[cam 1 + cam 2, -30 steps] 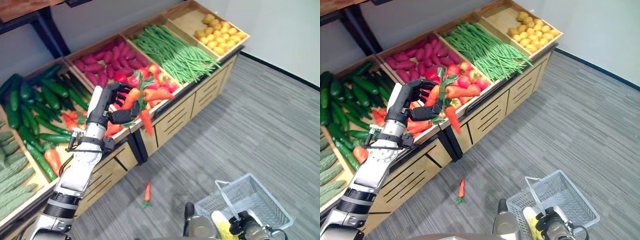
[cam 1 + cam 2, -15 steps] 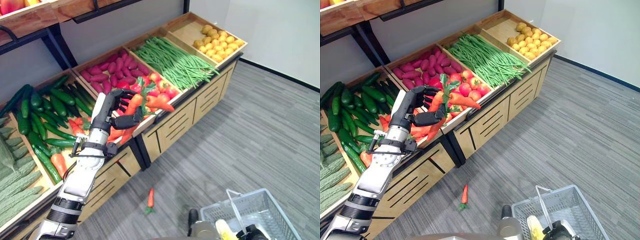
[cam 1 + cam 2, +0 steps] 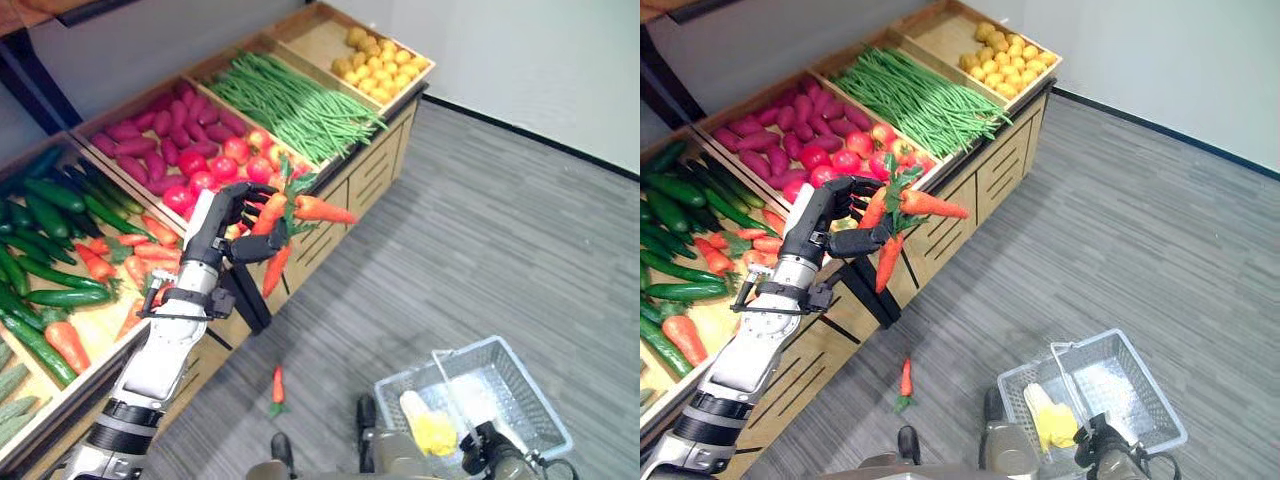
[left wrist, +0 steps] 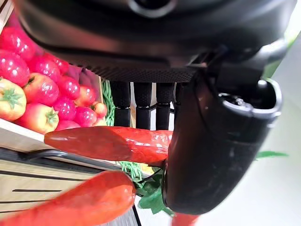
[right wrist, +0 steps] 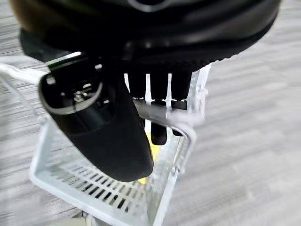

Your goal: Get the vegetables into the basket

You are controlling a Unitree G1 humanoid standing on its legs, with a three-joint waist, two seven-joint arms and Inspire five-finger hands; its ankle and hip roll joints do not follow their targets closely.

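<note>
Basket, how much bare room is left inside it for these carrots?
The basket has bare mesh across its far half, bordered by the rim and the yellow vegetable at the near end. That near end is crowded: the right robot hand grips the handle there. The left robot hand holds the carrots.

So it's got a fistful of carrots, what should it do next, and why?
Probably swing the left hand over to the basket held by the right hand: the carrots are gripped clear of the shelf, and the basket sits low to the robot's right.

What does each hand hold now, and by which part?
The left hand holds a bunch of carrots at their leafy green tops. The right hand is curled round the handle of the basket.
</note>
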